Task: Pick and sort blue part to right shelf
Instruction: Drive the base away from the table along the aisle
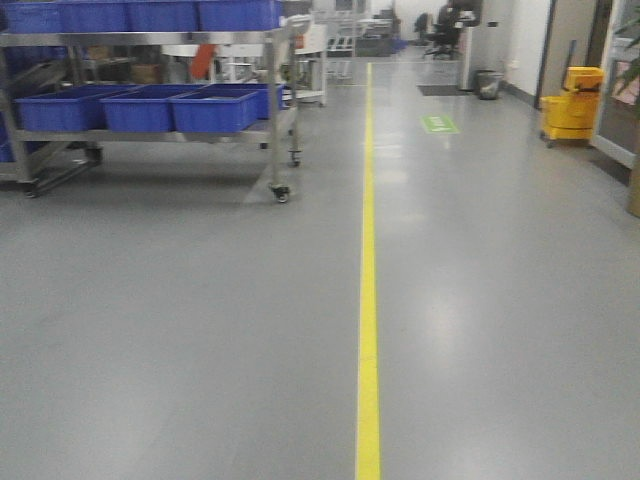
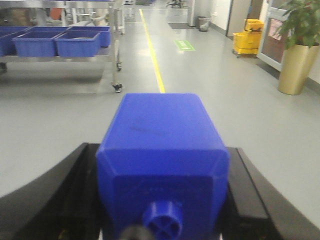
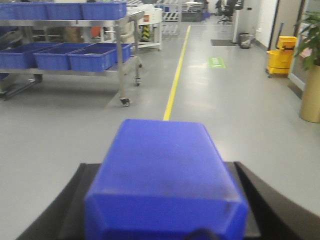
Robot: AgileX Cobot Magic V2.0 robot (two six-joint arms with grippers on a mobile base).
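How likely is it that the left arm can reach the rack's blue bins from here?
Probably not: the bins sit far across open floor, and its fingers hold a blue part.

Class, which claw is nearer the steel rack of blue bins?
Likely left. The rack stands far ahead on the robot's left; the left claw and right claw, each gripping a blue part, are both well short of it.

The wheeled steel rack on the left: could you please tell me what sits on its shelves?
The rack carries blue bins along its lower shelf and more bins on top. Their walls hide whatever lies inside.
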